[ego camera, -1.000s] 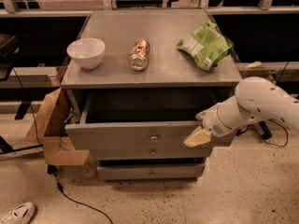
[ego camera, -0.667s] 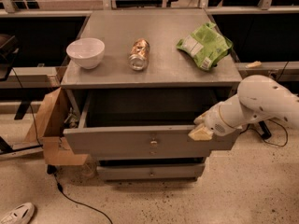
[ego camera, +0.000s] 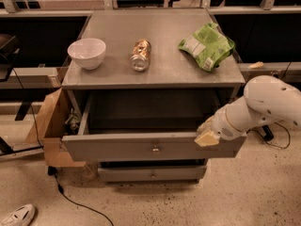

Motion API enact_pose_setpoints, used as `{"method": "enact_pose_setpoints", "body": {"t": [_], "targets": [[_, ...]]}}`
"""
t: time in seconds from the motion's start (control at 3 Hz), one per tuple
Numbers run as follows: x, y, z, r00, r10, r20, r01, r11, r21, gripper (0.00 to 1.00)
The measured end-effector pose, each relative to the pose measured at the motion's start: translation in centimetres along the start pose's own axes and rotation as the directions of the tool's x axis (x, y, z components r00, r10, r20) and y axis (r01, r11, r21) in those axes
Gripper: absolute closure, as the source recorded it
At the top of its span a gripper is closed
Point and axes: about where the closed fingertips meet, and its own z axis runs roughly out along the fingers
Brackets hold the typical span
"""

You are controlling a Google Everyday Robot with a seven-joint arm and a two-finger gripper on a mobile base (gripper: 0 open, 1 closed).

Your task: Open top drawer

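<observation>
The top drawer (ego camera: 141,147) of the grey cabinet stands pulled out, its grey front with a small brass knob (ego camera: 154,149) facing me and its deep dark box open behind. My gripper (ego camera: 206,134) is at the right end of the drawer front's upper edge, on the end of my white arm (ego camera: 263,105), which reaches in from the right. A narrower grey drawer front (ego camera: 151,174) sits shut below.
On the cabinet top (ego camera: 155,74) stand a white bowl (ego camera: 87,52), a can lying on its side (ego camera: 140,54) and a green bag (ego camera: 207,46). A cardboard box (ego camera: 49,126) leans at the cabinet's left. A shoe (ego camera: 16,215) lies on the floor at lower left.
My gripper is still at the right end of the drawer front, by its upper edge. The drawer stands further out than before.
</observation>
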Motion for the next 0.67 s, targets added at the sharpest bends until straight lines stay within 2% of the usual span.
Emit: {"method": "enact_pose_setpoints", "body": {"t": [0.33, 0.67], "targets": [[-0.07, 0.02, 0.04, 1.000, 0.000, 0.000, 0.000, 1.0000, 0.000, 0.81], [0.38, 0.30, -0.33, 1.000, 0.001, -0.016, -0.001, 1.0000, 0.001, 0.58]]}}
